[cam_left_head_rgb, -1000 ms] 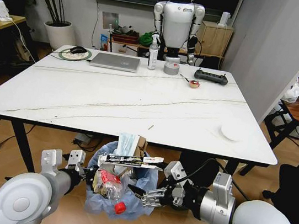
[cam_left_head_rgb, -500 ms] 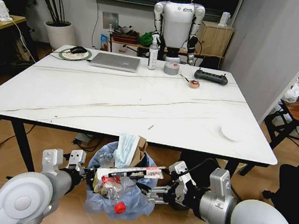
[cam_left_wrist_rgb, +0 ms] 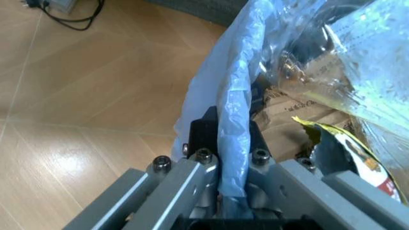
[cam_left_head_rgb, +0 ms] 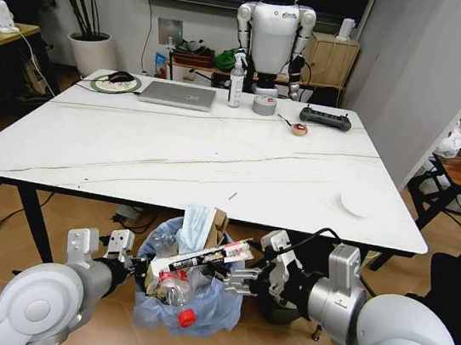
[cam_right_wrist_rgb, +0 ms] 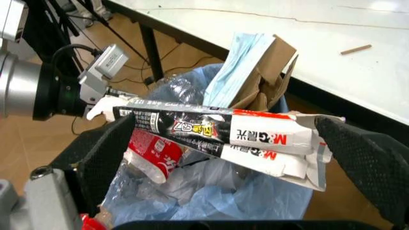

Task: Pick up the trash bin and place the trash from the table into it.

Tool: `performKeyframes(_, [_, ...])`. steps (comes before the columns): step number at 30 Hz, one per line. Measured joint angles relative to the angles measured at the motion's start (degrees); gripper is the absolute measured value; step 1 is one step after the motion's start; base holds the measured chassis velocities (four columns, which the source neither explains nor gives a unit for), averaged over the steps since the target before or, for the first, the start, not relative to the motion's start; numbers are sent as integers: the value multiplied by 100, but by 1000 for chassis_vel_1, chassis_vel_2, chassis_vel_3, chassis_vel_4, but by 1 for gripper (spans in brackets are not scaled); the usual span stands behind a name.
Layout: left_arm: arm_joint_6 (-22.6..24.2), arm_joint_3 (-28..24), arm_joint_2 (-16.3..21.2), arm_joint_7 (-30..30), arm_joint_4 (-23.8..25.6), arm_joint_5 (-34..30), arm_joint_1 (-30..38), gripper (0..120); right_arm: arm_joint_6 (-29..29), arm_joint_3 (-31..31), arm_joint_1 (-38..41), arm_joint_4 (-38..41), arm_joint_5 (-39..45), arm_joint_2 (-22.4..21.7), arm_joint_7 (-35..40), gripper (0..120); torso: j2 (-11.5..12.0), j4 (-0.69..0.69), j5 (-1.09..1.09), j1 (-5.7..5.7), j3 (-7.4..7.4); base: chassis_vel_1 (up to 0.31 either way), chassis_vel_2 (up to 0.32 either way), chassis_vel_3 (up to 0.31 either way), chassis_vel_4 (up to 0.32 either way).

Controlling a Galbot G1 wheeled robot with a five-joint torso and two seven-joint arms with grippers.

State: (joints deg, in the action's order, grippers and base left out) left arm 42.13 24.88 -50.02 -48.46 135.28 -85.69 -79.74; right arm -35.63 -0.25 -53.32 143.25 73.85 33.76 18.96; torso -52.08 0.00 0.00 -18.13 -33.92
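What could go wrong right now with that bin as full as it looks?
1. The long black-and-red box lies across the top of the trash bin, resting on the heap between the right gripper's open fingers; it may slide off onto the floor.
2. The left gripper pinches only the thin blue liner at the rim; the plastic could tear or slip.
3. The cardboard piece and blue face mask stick up above the rim and could topple out.

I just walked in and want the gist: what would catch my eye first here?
The overstuffed trash bin below the table's near edge, held at its rim by the left gripper. A long black, red and white carton lies across its top, between the open fingers of the right gripper.
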Motion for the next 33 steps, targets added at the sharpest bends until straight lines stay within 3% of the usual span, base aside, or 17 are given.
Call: performKeyframes(33, [0,122,84,-4,99,-110,-128,0,203,154,-424,0,-544,41,-212,100,0,-1,1,-1,0,0,0,0,0])
